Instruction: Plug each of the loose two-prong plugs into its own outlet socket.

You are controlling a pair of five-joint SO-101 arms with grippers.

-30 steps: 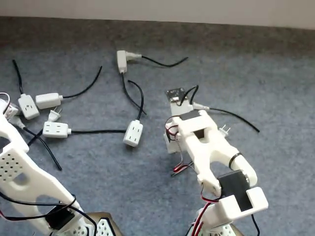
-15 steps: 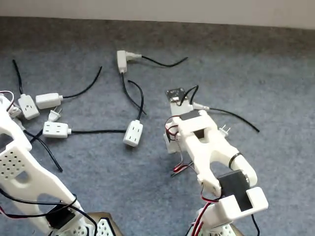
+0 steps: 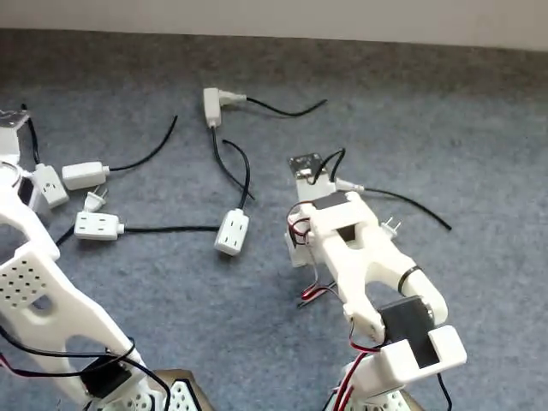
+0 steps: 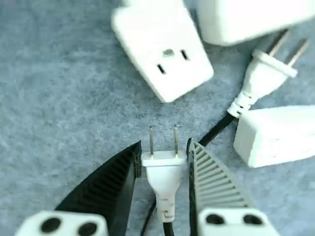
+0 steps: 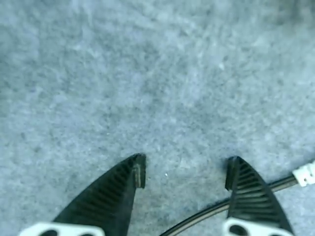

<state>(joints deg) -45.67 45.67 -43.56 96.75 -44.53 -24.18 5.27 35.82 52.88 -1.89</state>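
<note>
Left wrist view: outlet socket (image 4: 162, 49) lies slot-face showing, directly ahead of the left gripper (image 4: 165, 146), whose jaws are clamped on a two-prong plug (image 4: 162, 177). Its prongs (image 4: 175, 140) point at the socket, stopping short and slightly skewed. Right gripper (image 5: 186, 172), jaws apart and empty, hangs well apart from that socket.

Far left of desk (image 3: 479, 128): left claw (image 4: 165, 146) with plug (image 4: 163, 172) between its fingers, prongs facing a socket (image 4: 162, 49) just ahead, second plug (image 4: 263, 73) near, between one socket block (image 4: 246, 19) and another block (image 4: 280, 135); right claw (image 5: 186, 172) mid-desk, a cord (image 5: 206, 214) by one finger.
</note>
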